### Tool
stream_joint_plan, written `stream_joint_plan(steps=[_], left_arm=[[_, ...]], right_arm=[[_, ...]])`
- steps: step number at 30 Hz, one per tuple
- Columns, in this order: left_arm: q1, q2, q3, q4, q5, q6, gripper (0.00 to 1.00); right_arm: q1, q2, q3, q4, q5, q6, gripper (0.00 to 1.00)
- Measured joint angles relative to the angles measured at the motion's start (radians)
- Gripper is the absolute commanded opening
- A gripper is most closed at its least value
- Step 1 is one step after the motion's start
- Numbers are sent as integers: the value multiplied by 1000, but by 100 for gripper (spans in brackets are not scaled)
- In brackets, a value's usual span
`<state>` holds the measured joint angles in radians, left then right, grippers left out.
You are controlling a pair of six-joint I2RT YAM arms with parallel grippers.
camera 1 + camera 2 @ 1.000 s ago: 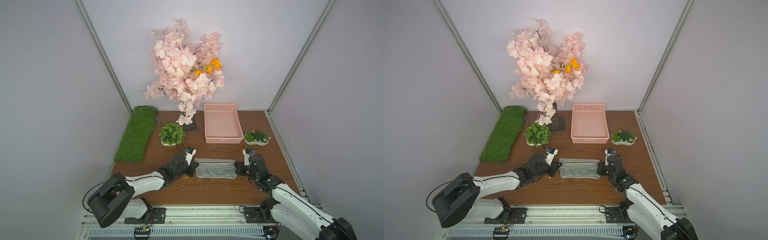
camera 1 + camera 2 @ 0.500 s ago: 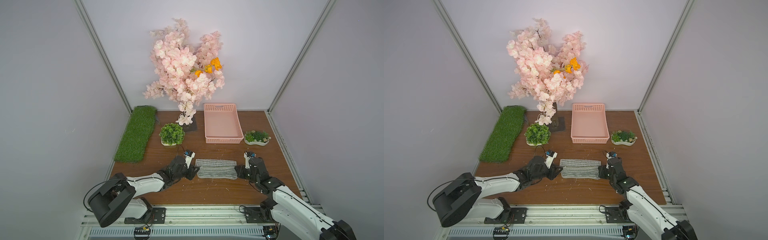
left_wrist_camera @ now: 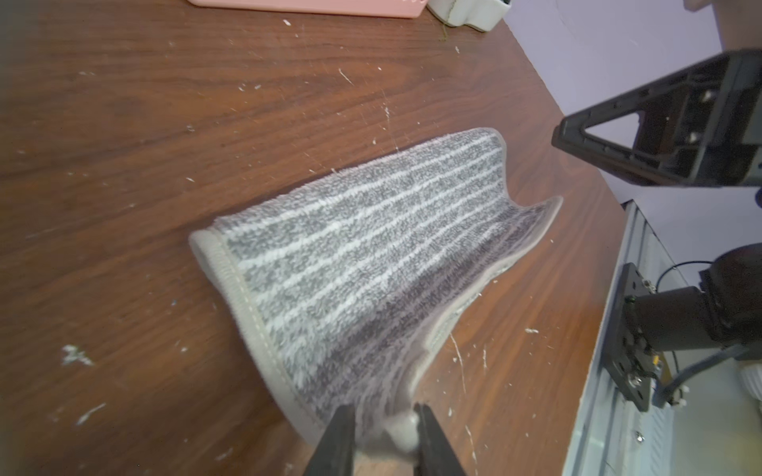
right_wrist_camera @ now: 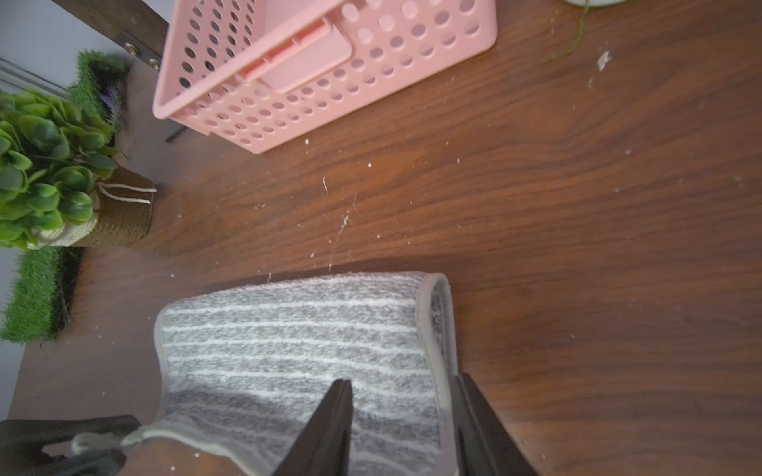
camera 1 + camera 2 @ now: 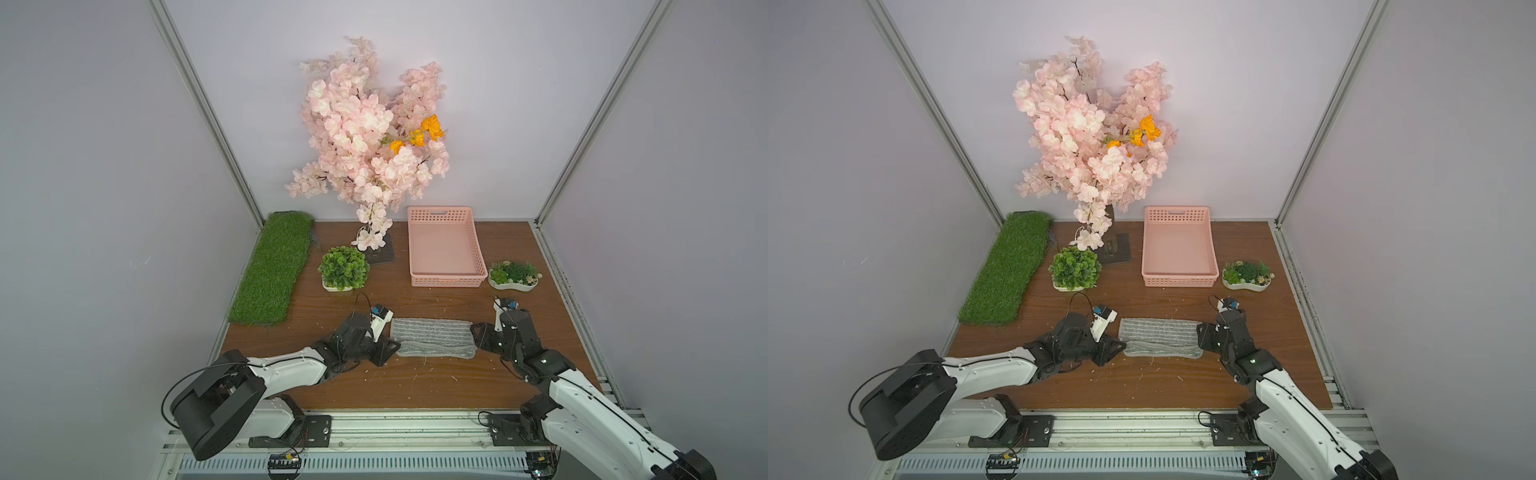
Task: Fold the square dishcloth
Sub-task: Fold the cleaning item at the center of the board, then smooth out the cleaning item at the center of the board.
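The square dishcloth (image 5: 432, 343) (image 5: 1160, 343), grey with thin whitish stripes, lies folded in half as a long strip on the brown table, its folded edge toward the basket. My left gripper (image 5: 387, 348) (image 3: 383, 428) is at the strip's left end. Its jaws stand slightly parted, and a cloth (image 3: 371, 255) corner rests loosely between them. My right gripper (image 5: 478, 337) (image 4: 402, 391) is at the right end, open, with its fingers astride the cloth's (image 4: 297, 342) edging.
A pink basket (image 5: 449, 282) stands just behind the cloth. A leafy pot (image 5: 344, 268), a succulent dish (image 5: 514, 275), a grass mat (image 5: 274, 270) and a blossom tree (image 5: 370, 137) stand around it. Bare wood runs from the cloth to the table's front edge.
Both grippers were shut on the cloth's end corners and have parted their jaws. The folded cloth has settled lower on the table, slightly nearer the front.
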<state>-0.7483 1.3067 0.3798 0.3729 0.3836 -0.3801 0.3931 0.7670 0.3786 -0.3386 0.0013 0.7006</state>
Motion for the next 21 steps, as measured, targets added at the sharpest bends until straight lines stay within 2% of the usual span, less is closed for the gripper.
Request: stream_joint_plan(steps=[5,7,9,12,13,14,18,21], left_arm=[[0,13,4,-4,51,0,24],[0,13,4,-8,74,0,28],[0,13,4,-11,99,1,37],[-1,12,4,-23,137,-8,56],[-3,11,4,-28,151,-14,58],[-5,9,4,-31,161,-15,59],[-8,-37,5,-53,192,-32,47],[-10,-59,19,-75,188,-32,44]], right_arm=[[0,9,44,-24,6,12,39],[0,13,55,-35,5,19,38],[0,15,60,-45,1,26,37],[0,21,61,-61,-13,42,35],[0,23,61,-66,-20,49,35],[0,24,61,-71,-24,53,35],[0,25,61,-89,-45,74,34],[0,38,61,-97,-64,81,34]])
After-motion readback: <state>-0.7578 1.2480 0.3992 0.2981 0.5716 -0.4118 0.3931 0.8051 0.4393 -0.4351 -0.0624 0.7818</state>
